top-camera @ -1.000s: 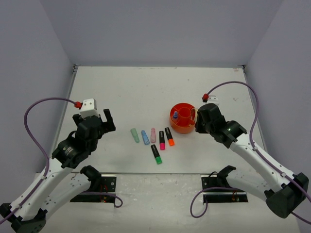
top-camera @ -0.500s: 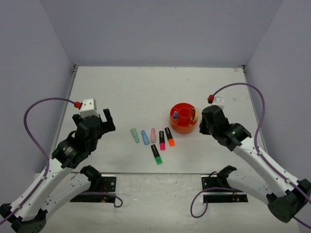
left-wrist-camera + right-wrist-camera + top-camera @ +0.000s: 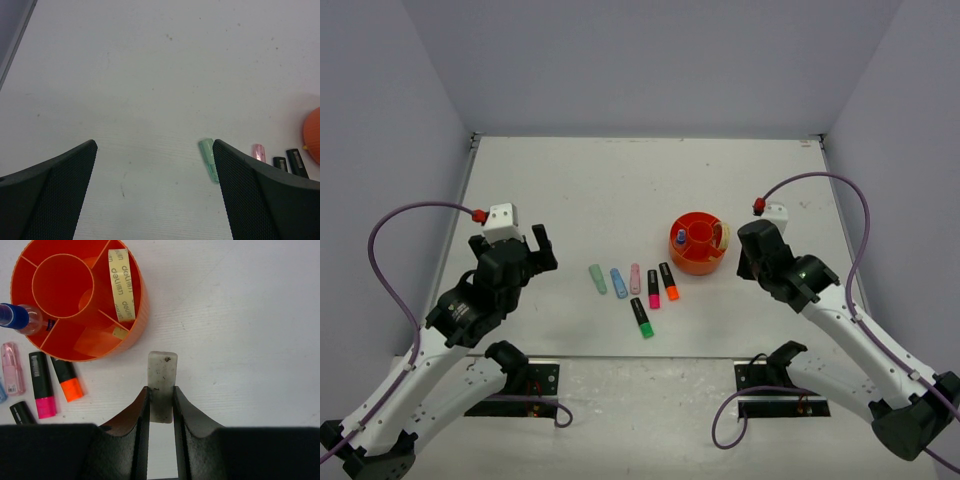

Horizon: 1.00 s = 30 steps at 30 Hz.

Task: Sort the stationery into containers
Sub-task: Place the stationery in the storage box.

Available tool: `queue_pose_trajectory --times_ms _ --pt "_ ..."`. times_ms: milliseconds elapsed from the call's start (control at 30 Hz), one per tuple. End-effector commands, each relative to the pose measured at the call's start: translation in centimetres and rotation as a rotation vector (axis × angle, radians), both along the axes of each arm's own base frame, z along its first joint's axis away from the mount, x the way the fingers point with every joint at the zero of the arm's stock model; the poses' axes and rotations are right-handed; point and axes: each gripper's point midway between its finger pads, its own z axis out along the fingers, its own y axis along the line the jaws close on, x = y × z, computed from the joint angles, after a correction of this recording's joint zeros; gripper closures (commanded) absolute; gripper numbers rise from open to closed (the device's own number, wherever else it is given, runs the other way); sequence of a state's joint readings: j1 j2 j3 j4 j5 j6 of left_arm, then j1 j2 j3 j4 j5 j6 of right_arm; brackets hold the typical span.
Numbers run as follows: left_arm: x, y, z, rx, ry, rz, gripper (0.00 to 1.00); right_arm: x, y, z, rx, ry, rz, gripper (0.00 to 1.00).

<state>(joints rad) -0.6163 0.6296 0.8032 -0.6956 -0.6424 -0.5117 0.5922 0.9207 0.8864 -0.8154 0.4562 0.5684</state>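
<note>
The round orange organiser (image 3: 694, 266) stands right of centre, a cream tape roll (image 3: 121, 285) upright in an outer compartment and a blue-capped marker (image 3: 15, 317) leaning in another. My right gripper (image 3: 161, 390) hovers just right of the organiser (image 3: 141, 305), shut on a pale grey, smudged block-shaped piece (image 3: 162, 371). Left of the organiser lie a green marker (image 3: 597, 279), a blue marker (image 3: 618, 283), a pink marker (image 3: 635, 278) and black markers with pink (image 3: 653, 289), orange (image 3: 668, 281) and green (image 3: 641, 317) caps. My left gripper (image 3: 154, 145) hangs open over bare table, the green marker (image 3: 209, 160) beside its right finger.
The white table (image 3: 620, 190) is walled at the back and on both sides. Purple cables loop from both arms. Two mounting plates (image 3: 525, 385) sit at the near edge.
My right arm has drawn back to the right, away from the organiser's rim, still holding the pale block. The tape roll now shows fully. The left arm has not moved.
</note>
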Motion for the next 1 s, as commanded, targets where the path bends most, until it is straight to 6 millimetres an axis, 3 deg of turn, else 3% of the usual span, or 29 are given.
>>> queue_pose_trajectory --times_ms 0,500,733,967 --pt "0.6 0.0 1.1 -0.012 -0.048 0.005 0.00 0.2 -0.6 1.0 0.009 -0.040 -0.041 1.00" --pt "0.6 -0.1 1.0 -0.010 -0.045 0.003 0.00 0.4 0.4 1.5 0.051 -0.055 0.000 1.00" --pt "0.7 -0.1 1.0 -0.008 -0.044 0.002 0.00 1.3 5.8 2.4 0.264 -0.084 0.167 1.00" --pt "0.6 -0.1 1.1 -0.012 -0.048 0.001 0.00 3.0 8.4 2.3 0.330 -0.076 0.199 1.00"
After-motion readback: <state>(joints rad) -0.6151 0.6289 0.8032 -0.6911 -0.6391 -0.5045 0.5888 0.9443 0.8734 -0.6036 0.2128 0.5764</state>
